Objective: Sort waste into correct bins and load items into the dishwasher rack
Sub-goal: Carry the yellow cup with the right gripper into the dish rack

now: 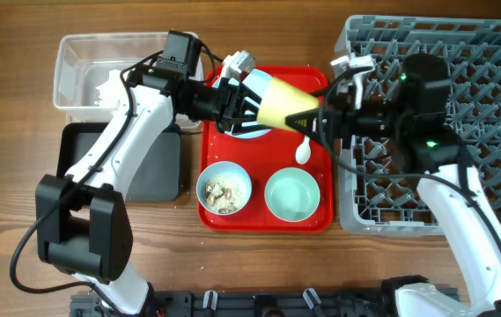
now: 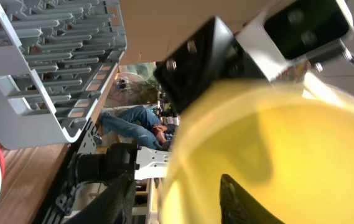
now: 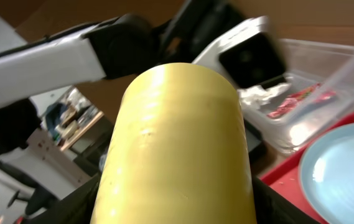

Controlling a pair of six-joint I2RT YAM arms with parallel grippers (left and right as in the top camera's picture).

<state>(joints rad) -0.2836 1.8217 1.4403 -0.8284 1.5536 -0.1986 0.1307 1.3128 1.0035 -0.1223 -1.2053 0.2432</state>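
Both my arms meet over the red serving tray, with the yellow cup lying sideways in the air between them. My left gripper is at the cup's wide mouth. Its jaws are partly open, with one finger outside the wall and the other in plain view inside the open mouth, no longer pinching the rim. My right gripper is at the narrow base end, jaws spread wide. The cup fills the gap between them, and they press on it.

Just below the left jaws sits the pale blue plate. A white spoon lies below the right jaws. Behind the left gripper is the clear tub, holding the red wrapper and the tissue. The dishwasher rack lies behind the right gripper.
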